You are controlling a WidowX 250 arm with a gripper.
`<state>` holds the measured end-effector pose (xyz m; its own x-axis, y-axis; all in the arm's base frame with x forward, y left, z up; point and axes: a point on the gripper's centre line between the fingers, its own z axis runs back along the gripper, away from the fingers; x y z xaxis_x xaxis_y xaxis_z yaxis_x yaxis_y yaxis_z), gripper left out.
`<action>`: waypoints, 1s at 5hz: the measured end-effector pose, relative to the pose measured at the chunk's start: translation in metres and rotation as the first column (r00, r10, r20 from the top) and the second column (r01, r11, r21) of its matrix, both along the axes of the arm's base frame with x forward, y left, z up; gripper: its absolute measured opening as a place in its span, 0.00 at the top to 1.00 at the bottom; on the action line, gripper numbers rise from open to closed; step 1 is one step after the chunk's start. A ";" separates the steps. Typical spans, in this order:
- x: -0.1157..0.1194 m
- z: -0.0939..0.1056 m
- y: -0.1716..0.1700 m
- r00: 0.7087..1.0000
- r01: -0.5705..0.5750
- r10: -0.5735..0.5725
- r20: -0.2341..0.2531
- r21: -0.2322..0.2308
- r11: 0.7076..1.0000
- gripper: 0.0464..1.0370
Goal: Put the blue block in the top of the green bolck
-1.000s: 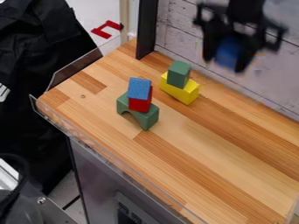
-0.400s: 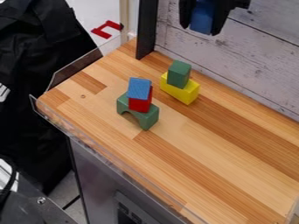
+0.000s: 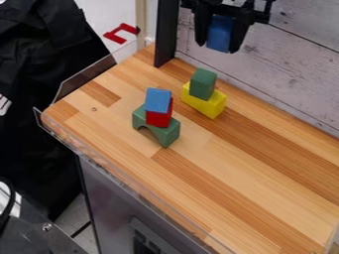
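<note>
No text, label, brand, number or sign can be read. At nine o'clock, on the black fabric (image 3: 39, 74), a white marking (image 3: 3, 105) is cut off by the view's edge and cannot be made out. Near six o'clock, the small marks on the dark panel (image 3: 141, 238) are too small to read.

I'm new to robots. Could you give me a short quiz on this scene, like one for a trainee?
1. What colour is the held block in the end effector?
A) yellow
B) blue
C) green

2. True or false: the upright green block stands on the yellow block.

3. Fill in: in the other stack, a ____ block sits between the top blue block and the green arch.

Key: 1. B; 2. true; 3. red
</note>
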<state>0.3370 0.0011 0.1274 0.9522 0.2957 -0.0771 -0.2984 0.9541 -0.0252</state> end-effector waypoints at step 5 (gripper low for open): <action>0.001 -0.041 0.012 0.995 0.032 -0.033 -0.096 -0.013 0.999 0.46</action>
<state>0.3382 0.0131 0.0864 0.9492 0.2636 -0.1719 -0.2691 0.9631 -0.0093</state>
